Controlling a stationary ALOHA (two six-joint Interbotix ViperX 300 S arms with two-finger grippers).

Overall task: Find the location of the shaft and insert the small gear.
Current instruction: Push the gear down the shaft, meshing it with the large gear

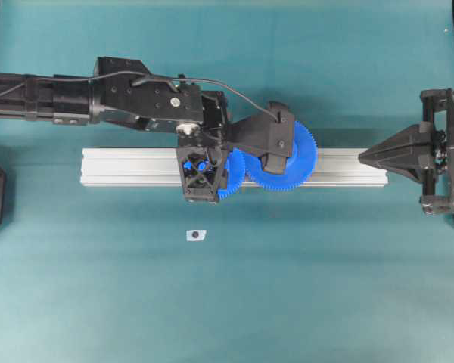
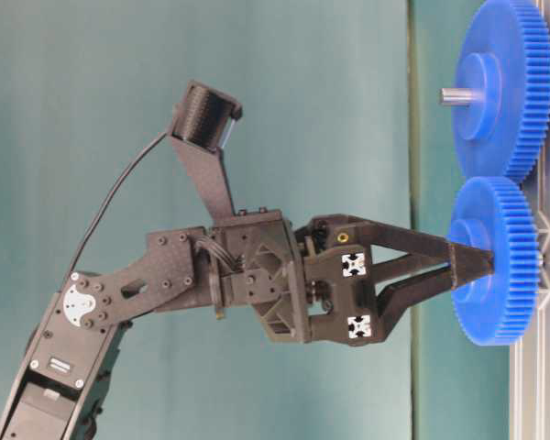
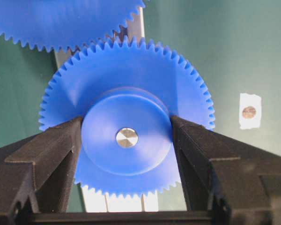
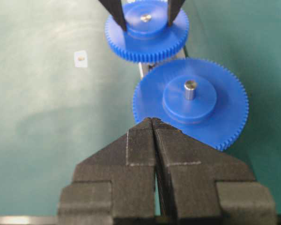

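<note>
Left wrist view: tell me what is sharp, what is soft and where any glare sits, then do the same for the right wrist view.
Left wrist view: the small gear and its teeth are sharp, the shaft end glints, and the left pincer fingers look soft. Right wrist view: the larger gear is crisp, the shut right pincer is slightly soft, and the far white tag is blurred.

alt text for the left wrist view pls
The left gripper clamps the raised hub of the small gear between two black fingers, a metal shaft end showing in its centre hole. The larger gear sits above, over the aluminium rail.
</note>
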